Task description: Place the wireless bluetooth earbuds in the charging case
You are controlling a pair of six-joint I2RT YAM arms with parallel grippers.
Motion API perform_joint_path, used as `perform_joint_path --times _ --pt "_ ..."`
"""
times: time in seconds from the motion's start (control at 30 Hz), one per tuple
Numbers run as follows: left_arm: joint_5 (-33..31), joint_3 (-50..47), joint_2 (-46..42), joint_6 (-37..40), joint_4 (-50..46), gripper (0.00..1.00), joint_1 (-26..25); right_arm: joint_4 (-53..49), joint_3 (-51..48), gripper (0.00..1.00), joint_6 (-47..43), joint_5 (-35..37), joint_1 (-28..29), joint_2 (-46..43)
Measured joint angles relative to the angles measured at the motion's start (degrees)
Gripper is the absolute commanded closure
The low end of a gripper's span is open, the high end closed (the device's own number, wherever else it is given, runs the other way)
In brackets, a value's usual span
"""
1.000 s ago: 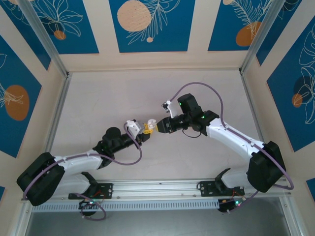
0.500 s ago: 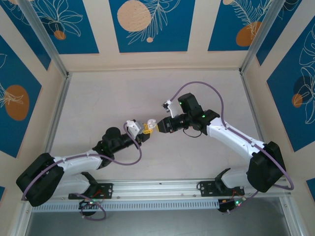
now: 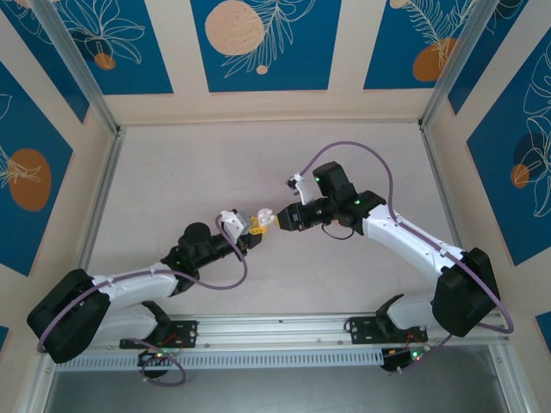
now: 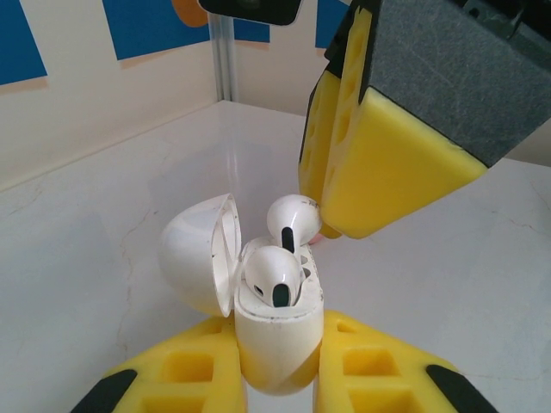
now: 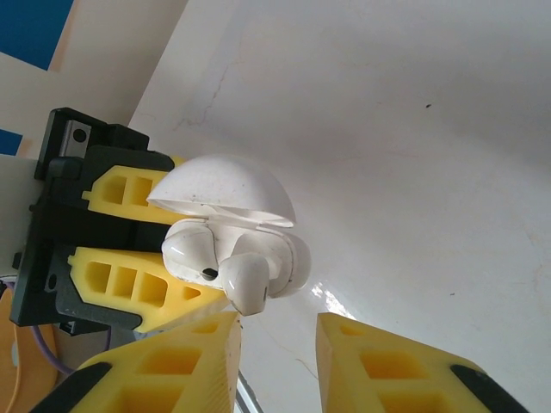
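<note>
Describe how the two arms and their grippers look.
The left arm and right arm have white links, black joints and black shoulders. A purple cable loops along each. Green lights dot the right arm. The left gripper and right gripper carry yellow hollow-celled fingers.

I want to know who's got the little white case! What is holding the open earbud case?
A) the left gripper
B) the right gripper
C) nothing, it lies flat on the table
A: the charging case is pinched between the yellow fingers of the left gripper, while the right gripper has its jaws apart just beside it.
</note>
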Motion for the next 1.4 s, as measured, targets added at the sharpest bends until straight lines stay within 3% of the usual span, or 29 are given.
perform_joint_path --times 0.57,0.8,0.93,1.4 --pt "0.00 0.00 -0.74 0.02 -0.28 0.82 0.00 1.18 0.00 0.76 0.11 -0.74 -0.92 0.00" --pt "1.36 0.00 -0.74 0.24 -0.26 0.82 0.00 2.60 0.00 0.50 1.01 -3.52 -3.76 -1.09" --pt "4.15 0.15 -0.72 0.24 -0.26 0.82 0.00 4.98 0.00 0.43 1.42 -7.32 -5.97 -1.66" --pt "11.72 2.67 1.33 -0.20 1.27 0.81 0.00 8.28 0.76 0.42 1.53 -20.02 -6.12 2.01"
